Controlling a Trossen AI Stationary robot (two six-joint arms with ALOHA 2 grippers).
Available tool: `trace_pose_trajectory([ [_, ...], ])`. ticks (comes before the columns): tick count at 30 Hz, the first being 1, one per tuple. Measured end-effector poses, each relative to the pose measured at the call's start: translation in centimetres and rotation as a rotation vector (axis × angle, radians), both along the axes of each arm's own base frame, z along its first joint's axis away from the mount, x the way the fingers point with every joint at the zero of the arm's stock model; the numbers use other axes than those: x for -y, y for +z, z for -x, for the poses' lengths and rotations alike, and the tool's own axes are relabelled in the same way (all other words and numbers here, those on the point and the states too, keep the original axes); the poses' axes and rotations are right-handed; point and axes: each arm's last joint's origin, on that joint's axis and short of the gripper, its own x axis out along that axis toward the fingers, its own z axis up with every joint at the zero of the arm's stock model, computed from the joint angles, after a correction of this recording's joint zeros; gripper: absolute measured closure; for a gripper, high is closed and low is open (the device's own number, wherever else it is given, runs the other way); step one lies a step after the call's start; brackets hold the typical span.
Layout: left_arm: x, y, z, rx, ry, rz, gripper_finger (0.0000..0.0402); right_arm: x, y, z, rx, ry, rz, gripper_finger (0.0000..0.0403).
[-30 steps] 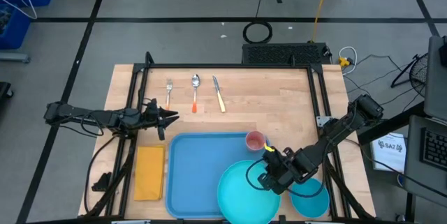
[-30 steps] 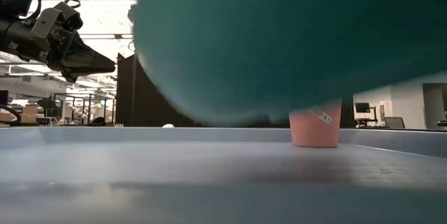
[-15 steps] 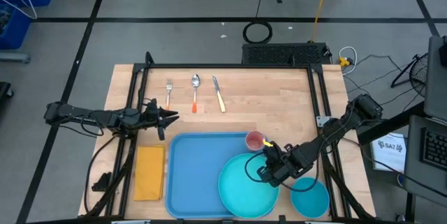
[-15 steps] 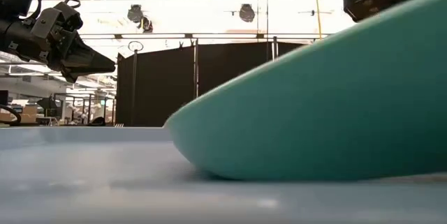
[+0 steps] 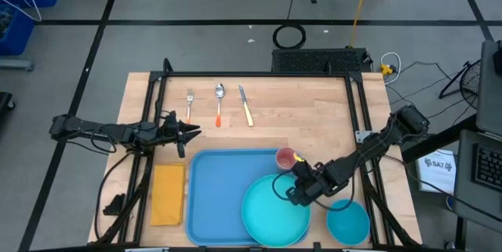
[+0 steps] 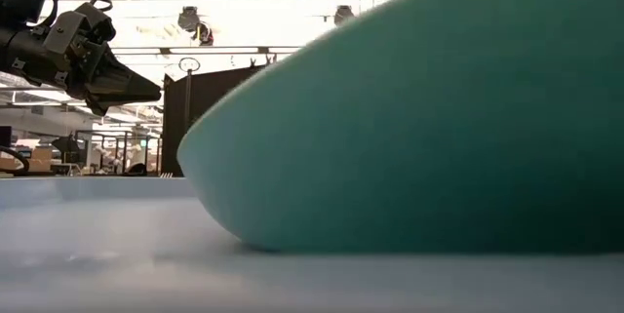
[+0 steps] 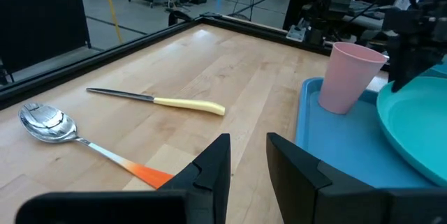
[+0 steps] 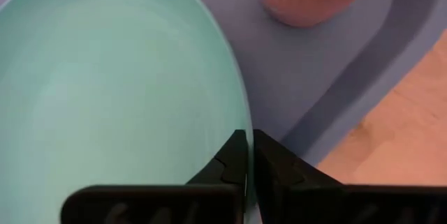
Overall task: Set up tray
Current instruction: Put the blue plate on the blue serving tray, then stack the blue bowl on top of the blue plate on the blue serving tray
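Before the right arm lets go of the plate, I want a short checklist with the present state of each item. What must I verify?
1. Right gripper shut on the plate rim: ok.
2. Plate inside the tray: ok in the high view.
3. Plate lying flat on the tray floor: cannot tell; the low view shows its underside close up.
4. Pink cup upright in the tray corner, beside the plate: ok.
5. Left gripper away from the tray, over bare table: ok.
6. Fork, spoon and knife undisturbed on the table: ok.
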Motion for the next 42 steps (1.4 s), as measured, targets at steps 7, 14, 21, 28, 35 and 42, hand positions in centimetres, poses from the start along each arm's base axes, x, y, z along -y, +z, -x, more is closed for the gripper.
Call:
trace_pose_trajectory([
  [7,0.0,0.0,0.0,0.000,0.000,0.000,0.0304,0.4,-0.6,-0.1,0.005,0.017,-0.020,0.0389],
  [14,0.0,0.0,0.0,0.000,0.000,0.000,0.0304,0.4,-0.6,-0.1,0.007,0.039,-0.014,0.0348],
  [21,0.0,0.0,0.0,0.000,0.000,0.000,0.0304,0.3,-0.1,-0.3,0.043,0.059,-0.026,0.0283],
  [28,0.0,0.0,0.0,0.000,0.000,0.000,0.0304,0.6,2.7,0.6,0.128,0.068,-0.084,0.0256],
  [35,0.0,0.0,0.0,-0.003,0.000,0.000,0.0304,-0.4,5.6,4.2,0.022,-0.034,-0.370,0.0274],
  [42,0.0,0.0,0.0,-0.004,0.000,0.000,0.0304,-0.6,6.2,7.9,-0.208,-0.106,-0.395,0.0296],
])
